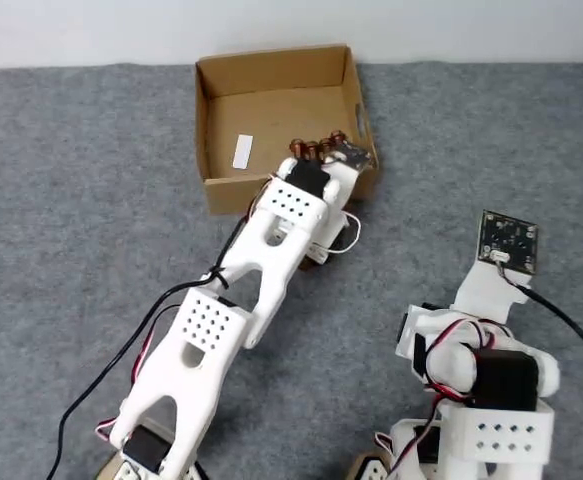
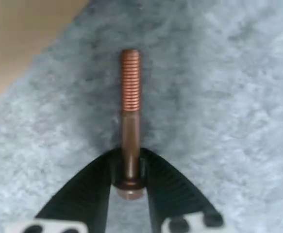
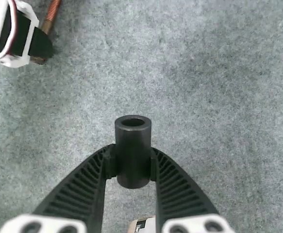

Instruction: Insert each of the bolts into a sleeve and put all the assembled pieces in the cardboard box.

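The step in hand looks like the mating of one bolt with one sleeve, both parts gripped but not yet brought together. The left pincer (image 2: 129, 158) is closed narrow on a copper bolt (image 2: 130, 111), gripping the smooth shank just above the head, with the threaded end pointing away over the grey counter (image 1: 71, 200). In the high view this arm stretches from 7 o'clock up toward the cardboard box (image 1: 231, 190), which sits at 12 o'clock, and its wrist hangs by the box's 5 o'clock corner. The right pincer (image 3: 131, 154) is clamped on a black sleeve (image 3: 132, 131), held upright with its open bore facing the camera. That arm is folded at 5 o'clock on the counter. From the right wrist the bolt shows off at 11 o'clock, well apart from the sleeve. The next move likely calls for bringing the two pincers together, lining the threaded tip up with the bore's axis, and sliding it in straight, since any tilt could jam the tip on the rim.
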